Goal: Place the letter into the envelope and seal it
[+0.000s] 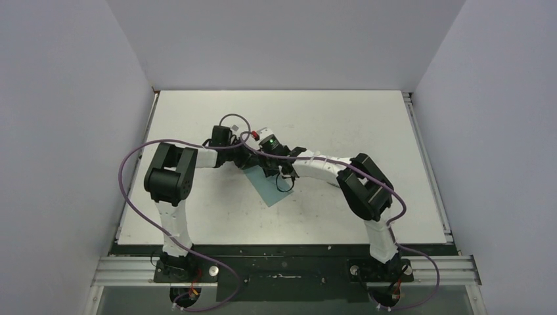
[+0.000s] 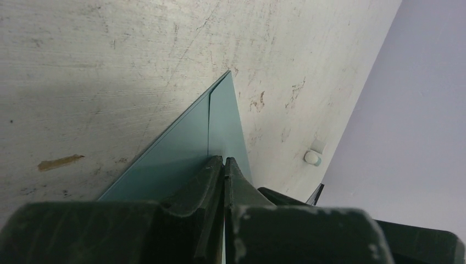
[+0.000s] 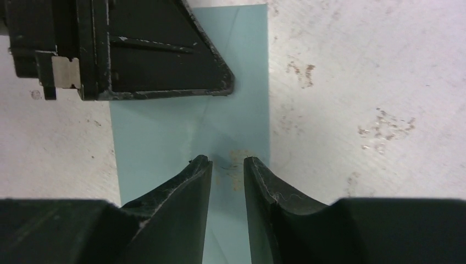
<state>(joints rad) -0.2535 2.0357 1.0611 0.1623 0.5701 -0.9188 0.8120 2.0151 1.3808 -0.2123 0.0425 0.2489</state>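
The teal envelope (image 1: 270,191) lies flat on the table with its flap seams showing and a brownish stain near the flap point. My left gripper (image 1: 253,161) is shut, and its tips rest on the envelope (image 2: 181,148) near one corner in the left wrist view (image 2: 224,159). My right gripper (image 1: 270,173) is slightly open and empty, its tips (image 3: 227,159) just above the stained spot on the envelope (image 3: 165,137). The left gripper's black body (image 3: 154,55) sits over the envelope's far end. The tan letter is not visible in any view.
A small white thing sits on the table beyond the envelope, near the wall. The white table top (image 1: 368,125) is scuffed and stained. Grey walls close it in on three sides.
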